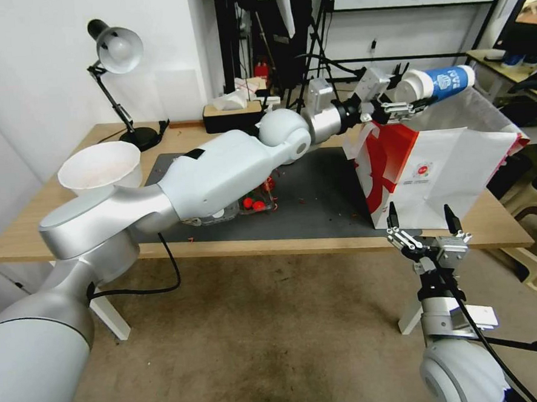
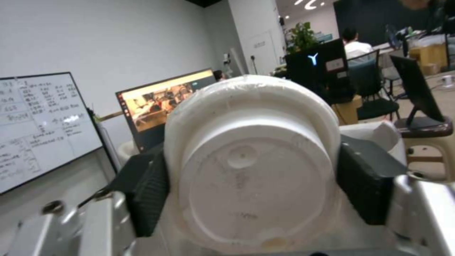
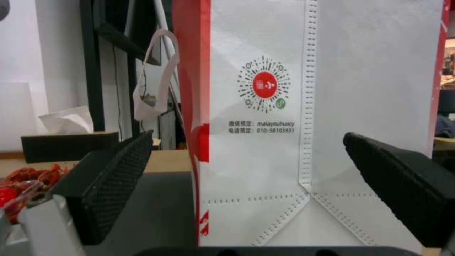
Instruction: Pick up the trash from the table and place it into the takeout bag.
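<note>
The left gripper [image 1: 396, 109] is clamping a white-lidded cup [image 1: 434, 84] with a blue printed sleeve, holding it on its side in the air with the white lid end toward the wrist and the far end pointing to about two o'clock in the head view. In the left wrist view the cup's white lid [image 2: 251, 167] is sitting squarely between the two black pads [image 2: 147, 193], both pressing against its sides. The cup is hanging above the open mouth of the takeout bag [image 1: 455, 171], over its back edge, not yet inside. The bag is standing upright on the table [image 1: 50, 208] at the right end of the dark grey mat [image 1: 317, 198] — red side panel facing nine o'clock, white front with the small red logo facing the robot. The left arm is stretching from the lower left across the mat toward the bag, passing over a clear tray of red leftovers [image 1: 253, 203]. The right gripper [image 1: 423, 222] is hovering just in front of the table edge, at about six o'clock from the bag, its jaws spread wide and holding nothing; the right wrist view is looking straight at the bag's front between its two black pads [image 3: 113, 177]. Toward ten o'clock on the table, a big white bowl [image 1: 99, 167] is resting beside a desk lamp [image 1: 117, 58], with a tissue box [image 1: 233, 113] along the back edge.
</note>
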Available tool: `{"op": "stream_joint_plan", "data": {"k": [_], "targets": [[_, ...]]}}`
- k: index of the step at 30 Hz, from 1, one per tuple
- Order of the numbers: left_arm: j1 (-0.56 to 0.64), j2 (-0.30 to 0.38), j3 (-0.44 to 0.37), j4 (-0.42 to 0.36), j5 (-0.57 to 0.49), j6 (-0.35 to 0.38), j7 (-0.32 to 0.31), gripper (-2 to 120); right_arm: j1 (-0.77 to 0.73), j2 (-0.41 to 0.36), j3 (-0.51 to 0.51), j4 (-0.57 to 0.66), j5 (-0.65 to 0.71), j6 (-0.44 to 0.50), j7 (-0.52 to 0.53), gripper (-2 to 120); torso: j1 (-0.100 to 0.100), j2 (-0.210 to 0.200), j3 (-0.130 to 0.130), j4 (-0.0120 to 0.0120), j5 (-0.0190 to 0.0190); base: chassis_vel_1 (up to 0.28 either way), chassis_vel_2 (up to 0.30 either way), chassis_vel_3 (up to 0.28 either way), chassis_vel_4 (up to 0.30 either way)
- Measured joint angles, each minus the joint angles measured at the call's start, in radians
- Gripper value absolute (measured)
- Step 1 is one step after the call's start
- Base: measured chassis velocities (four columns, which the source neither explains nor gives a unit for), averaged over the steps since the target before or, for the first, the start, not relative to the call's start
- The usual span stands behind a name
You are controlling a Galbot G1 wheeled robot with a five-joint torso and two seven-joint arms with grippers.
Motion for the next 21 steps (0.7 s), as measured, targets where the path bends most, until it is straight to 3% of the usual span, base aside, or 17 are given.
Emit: {"op": "stream_joint_plan", "data": {"k": [1, 7, 8, 11, 12, 13, 15, 16, 17, 21], "targets": [[-0.019, 0.002, 0.018, 0.005, -0.009, 0.000, 0.001, 78, 0.002, 0.000, 0.000, -0.001, 0.000, 0.000, 0.001, 100, 0.000, 0.000, 0.000, 0.0000, -0.0001, 0.000, 0.000, 0.000, 0.000], [-0.043, 0.003, 0.040, 0.011, -0.019, 0.000, 0.003, 84, 0.003, 0.000, 0.000, -0.001, 0.000, -0.001, 0.001, 100, 0.000, 0.000, 0.000, 0.0000, -0.0004, 0.000, 0.000, 0.000, 0.000], [-0.076, 0.003, 0.071, 0.019, -0.032, 0.001, 0.004, 99, 0.005, 0.000, 0.000, -0.001, 0.000, -0.002, 0.002, 100, 0.000, 0.000, 0.000, 0.0000, -0.0005, 0.000, 0.000, 0.000, 0.000], [-0.131, 0.003, 0.123, 0.030, -0.048, 0.005, 0.004, 100, 0.006, -0.001, 0.001, -0.002, 0.001, -0.004, 0.004, 100, 0.000, 0.000, 0.000, -0.0001, 0.0002, 0.000, 0.000, 0.000, 0.000], [-0.200, -0.004, 0.201, 0.049, -0.067, 0.012, 0.004, 100, 0.007, -0.003, 0.003, -0.003, 0.001, -0.005, 0.005, 100, 0.000, 0.000, 0.000, -0.0002, 0.0001, 0.000, 0.000, 0.000, 0.000], [-0.200, -0.004, 0.201, 0.049, -0.067, 0.012, 0.004, 100, 0.007, -0.003, 0.003, -0.003, 0.001, -0.005, 0.005, 100, 0.000, 0.000, 0.000, -0.0002, 0.0001, 0.000, 0.000, 0.000, 0.000], [-0.295, -0.019, 0.300, 0.076, -0.085, 0.019, 0.001, 100, 0.007, -0.006, 0.008, -0.004, 0.002, -0.005, 0.006, 100, 0.000, 0.000, 0.000, -0.0003, -0.0004, 0.000, 0.000, 0.000, 0.000], [-0.295, -0.019, 0.300, 0.076, -0.085, 0.019, 0.001, 100, 0.007, -0.006, 0.008, -0.004, 0.002, -0.005, 0.006, 100, 0.000, 0.000, 0.000, -0.0003, -0.0004, 0.000, 0.000, 0.000, 0.000], [-0.379, -0.036, 0.370, 0.097, -0.100, 0.028, -0.003, 100, 0.007, -0.007, 0.013, -0.005, 0.004, -0.005, 0.008, 100, 0.000, 0.000, 0.000, 0.0000, -0.0003, 0.000, 0.000, 0.000, 0.000], [-0.498, -0.072, 0.453, 0.134, -0.115, 0.039, -0.010, 100, 0.006, -0.007, 0.019, -0.004, 0.005, -0.005, 0.010, 100, 0.000, 0.000, 0.000, -0.0002, 0.0002, 0.000, 0.000, 0.000, 0.000]]}}
